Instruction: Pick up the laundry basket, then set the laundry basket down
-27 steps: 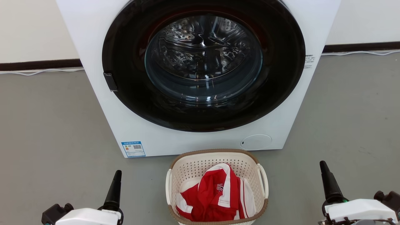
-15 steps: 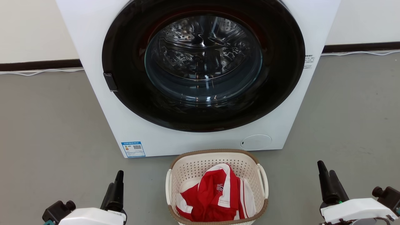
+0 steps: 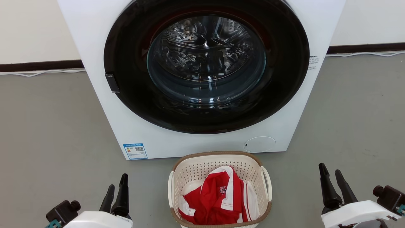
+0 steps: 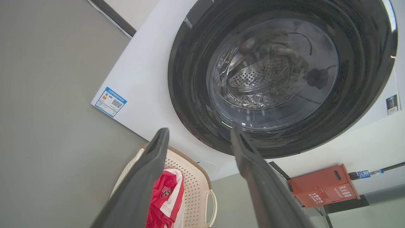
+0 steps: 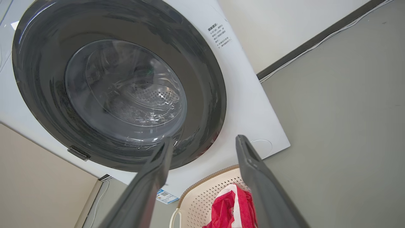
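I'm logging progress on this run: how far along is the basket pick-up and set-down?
Done: nothing visible yet; the laundry basket sits on the floor before the washing machine, with a red and white garment inside. In hand: the left gripper and right gripper are open on either side of it, touching neither handle. Left: grasp, lift, set down.

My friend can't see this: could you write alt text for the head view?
A cream laundry basket holding a red-and-white shirt sits on the grey floor before a white washing machine with a round dark door. The robot's left fingers and right fingers stand open on either side, touching nothing.
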### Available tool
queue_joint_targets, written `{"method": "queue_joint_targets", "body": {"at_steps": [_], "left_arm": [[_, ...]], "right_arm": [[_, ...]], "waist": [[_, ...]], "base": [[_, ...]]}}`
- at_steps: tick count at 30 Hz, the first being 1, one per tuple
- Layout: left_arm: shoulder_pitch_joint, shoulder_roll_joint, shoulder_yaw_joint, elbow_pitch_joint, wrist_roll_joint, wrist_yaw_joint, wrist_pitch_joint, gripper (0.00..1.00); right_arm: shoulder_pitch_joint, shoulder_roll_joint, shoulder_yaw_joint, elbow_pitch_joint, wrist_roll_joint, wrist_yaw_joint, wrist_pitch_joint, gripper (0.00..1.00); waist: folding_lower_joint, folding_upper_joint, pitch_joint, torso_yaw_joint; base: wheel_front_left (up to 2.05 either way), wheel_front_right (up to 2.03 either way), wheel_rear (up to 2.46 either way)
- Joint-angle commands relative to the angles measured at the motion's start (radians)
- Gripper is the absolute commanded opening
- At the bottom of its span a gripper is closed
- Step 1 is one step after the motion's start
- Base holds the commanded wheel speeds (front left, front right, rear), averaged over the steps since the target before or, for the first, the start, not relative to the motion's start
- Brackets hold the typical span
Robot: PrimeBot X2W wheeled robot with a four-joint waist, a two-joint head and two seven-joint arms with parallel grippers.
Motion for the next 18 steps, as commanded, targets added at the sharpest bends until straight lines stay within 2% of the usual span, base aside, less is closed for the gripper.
{"method": "queue_joint_targets", "body": {"at_steps": [1, 18], "left_arm": [[-0.017, 0.009, 0.014, -0.028, 0.045, 0.008, -0.016, 1.0], [-0.019, 0.012, 0.015, -0.041, 0.256, 0.016, -0.066, 1.0]], "right_arm": [[-0.043, -0.022, 0.013, -0.021, -0.043, 0.004, -0.023, 1.0], [-0.046, -0.045, 0.032, -0.012, -0.257, 0.005, -0.073, 1.0]], "waist": [[-0.0001, 0.0, 0.0, 0.0], [-0.0001, 0.0, 0.008, 0.0]], "base": [[0.0, 0.0, 0.0], [0.0, 0.0, 0.0]]}}
